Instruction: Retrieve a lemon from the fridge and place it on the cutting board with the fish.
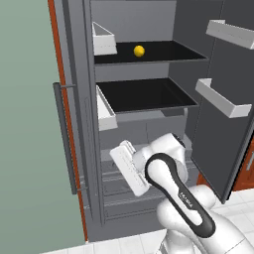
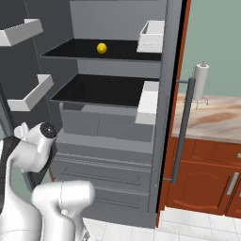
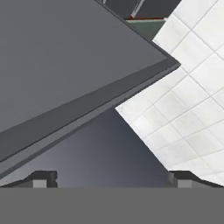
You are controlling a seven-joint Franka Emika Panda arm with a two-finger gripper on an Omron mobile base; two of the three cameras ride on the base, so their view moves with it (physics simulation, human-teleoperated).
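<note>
light: I'm seeing even, flat rendered brightness | shadows: soft ones pooling under the fridge [image 1: 149, 94] shelves | sharpness: edges staying crisp, no glare or blur

Small bright yellow round lemon [image 1: 139, 50] on glossy black shelf [image 1: 149, 52] of tall dark grey fridge [image 1: 134, 20] w/ white door bins [image 1: 223, 97]. Red-brown wood cabinets [image 2: 202, 174], marbled tan countertop [image 2: 216, 117], pale green wall [image 1: 25, 124], white tiled floor [image 3: 183, 96].

The fridge's [image 1: 139, 124] upper black shelf [image 1: 163, 53] carries the lemon [image 1: 139, 50], at about the shelf's middle.
</note>
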